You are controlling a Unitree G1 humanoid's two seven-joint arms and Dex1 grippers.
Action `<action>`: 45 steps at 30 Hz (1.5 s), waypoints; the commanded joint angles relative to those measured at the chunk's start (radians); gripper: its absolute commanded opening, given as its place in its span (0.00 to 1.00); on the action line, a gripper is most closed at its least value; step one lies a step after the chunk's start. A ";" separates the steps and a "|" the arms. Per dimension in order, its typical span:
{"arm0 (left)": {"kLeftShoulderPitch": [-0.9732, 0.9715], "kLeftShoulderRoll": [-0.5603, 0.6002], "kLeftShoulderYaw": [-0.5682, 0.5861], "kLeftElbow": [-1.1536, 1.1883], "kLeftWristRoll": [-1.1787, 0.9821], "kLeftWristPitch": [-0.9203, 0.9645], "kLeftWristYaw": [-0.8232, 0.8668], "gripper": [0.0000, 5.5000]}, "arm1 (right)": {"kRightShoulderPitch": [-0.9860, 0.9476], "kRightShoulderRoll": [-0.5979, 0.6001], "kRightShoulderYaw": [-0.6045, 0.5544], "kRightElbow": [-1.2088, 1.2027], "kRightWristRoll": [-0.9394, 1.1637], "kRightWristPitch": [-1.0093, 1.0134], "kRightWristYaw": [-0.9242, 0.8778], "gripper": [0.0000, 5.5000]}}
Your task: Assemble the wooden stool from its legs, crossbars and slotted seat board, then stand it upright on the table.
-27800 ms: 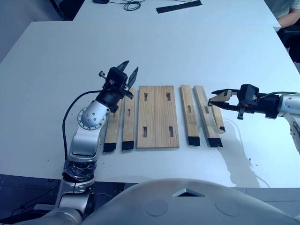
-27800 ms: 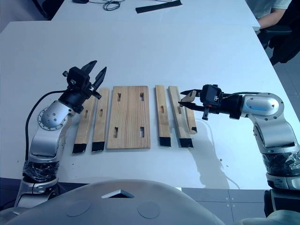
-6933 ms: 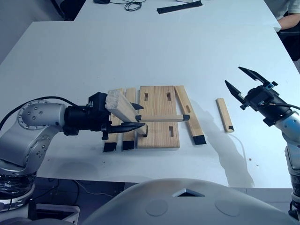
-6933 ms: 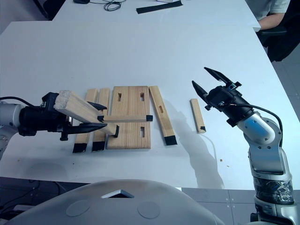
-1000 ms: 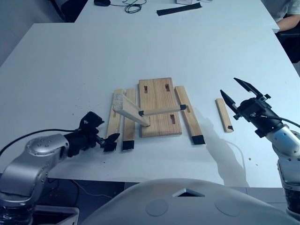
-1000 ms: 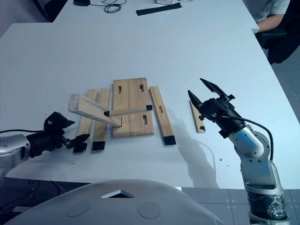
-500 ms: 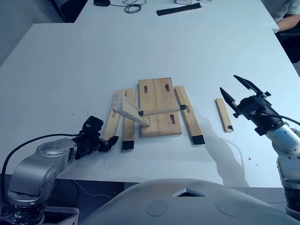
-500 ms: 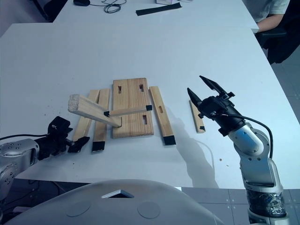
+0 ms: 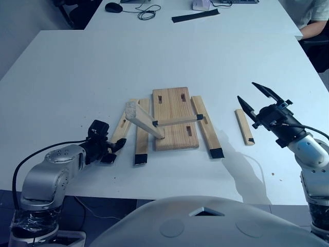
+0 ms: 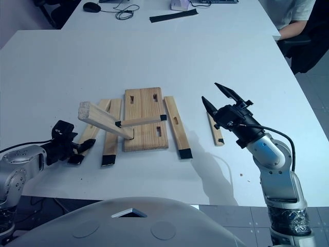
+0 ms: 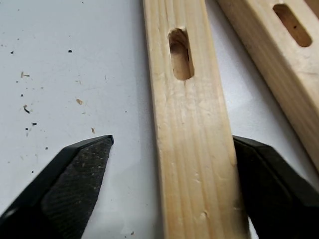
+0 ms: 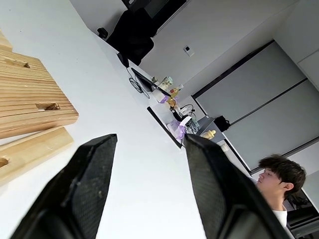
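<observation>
Our left fingers (image 11: 75,174) have let the propped leg (image 9: 144,119) go and now straddle the outermost leg (image 11: 192,149), open, which we judge the next pickup; our right fingers (image 12: 84,189) hang spread, empty

an office: long white desks (image 9: 61,67), a computer mouse (image 9: 114,7), loose cables (image 9: 146,10) and a dark chair (image 12: 132,37).

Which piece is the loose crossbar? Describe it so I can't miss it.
Find the slotted seat board, the widest plank. To its right lies a long leg, then a gap, then the crossbar near the right gripper. It is the short piece lying alone, touching nothing else.
</observation>
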 commanded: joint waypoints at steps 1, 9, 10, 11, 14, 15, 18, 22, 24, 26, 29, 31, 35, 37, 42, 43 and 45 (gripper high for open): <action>0.077 -0.037 -0.030 0.045 -0.027 0.082 -0.011 0.63 | -0.026 -0.015 -0.007 0.010 0.003 0.008 0.013 0.45; -0.019 -0.069 -0.001 0.125 -0.015 0.079 0.008 0.46 | -0.046 -0.014 -0.011 0.026 0.001 0.005 0.010 0.45; -0.040 -0.078 0.008 0.134 -0.017 0.079 0.013 0.43 | -0.049 -0.014 -0.011 0.029 0.001 0.005 0.009 0.45; -0.064 -0.087 0.018 0.142 -0.019 0.081 0.019 0.41 | -0.051 -0.013 -0.012 0.032 0.001 0.004 0.008 0.45; -0.121 -0.106 0.040 0.153 -0.024 0.081 0.033 0.37 | -0.060 -0.015 -0.015 0.043 0.002 0.001 0.007 0.45; -0.138 -0.111 0.048 0.157 -0.025 0.078 0.036 0.37 | -0.064 -0.015 -0.017 0.047 0.003 0.001 0.006 0.45; -0.208 -0.108 0.071 0.178 -0.013 0.045 0.043 0.37 | -0.085 -0.013 -0.028 0.058 0.020 0.011 0.005 0.45; -0.419 -0.090 0.098 0.242 0.013 -0.095 0.043 0.37 | -0.137 -0.003 -0.056 0.071 0.088 0.059 0.008 0.45; -0.535 -0.082 0.107 0.265 0.011 -0.177 0.022 0.37 | -0.166 0.006 -0.072 0.078 0.137 0.096 0.010 0.45; -0.645 -0.080 0.123 0.258 -0.036 -0.231 -0.028 0.37 | -0.199 0.014 -0.096 0.079 0.215 0.157 0.018 0.45; -0.776 -0.111 0.125 0.224 -0.154 -0.267 -0.120 0.37 | -0.299 0.031 -0.143 0.079 0.418 0.334 0.024 0.45; -0.840 -0.134 0.108 0.208 -0.244 -0.268 -0.187 0.37 | -0.384 0.032 -0.169 0.072 0.613 0.489 0.041 0.45; -0.929 -0.156 0.098 0.181 -0.475 -0.197 -0.310 0.37 | -0.558 -0.002 -0.215 0.068 1.055 0.766 0.095 0.45; -0.950 -0.145 0.107 0.179 -0.581 -0.154 -0.355 0.37 | -0.619 -0.036 -0.225 0.072 1.214 0.851 0.128 0.45; -0.972 -0.110 0.093 0.216 -0.743 -0.074 -0.425 0.37 | -0.775 -0.081 -0.191 0.132 1.451 1.014 0.162 0.56; -0.971 -0.102 0.079 0.225 -0.738 -0.075 -0.443 0.37 | -0.797 -0.089 -0.178 0.142 1.478 1.041 0.173 0.58; -0.965 -0.091 0.052 0.238 -0.722 -0.085 -0.471 0.37 | -0.828 -0.109 -0.153 0.152 1.498 1.083 0.208 0.64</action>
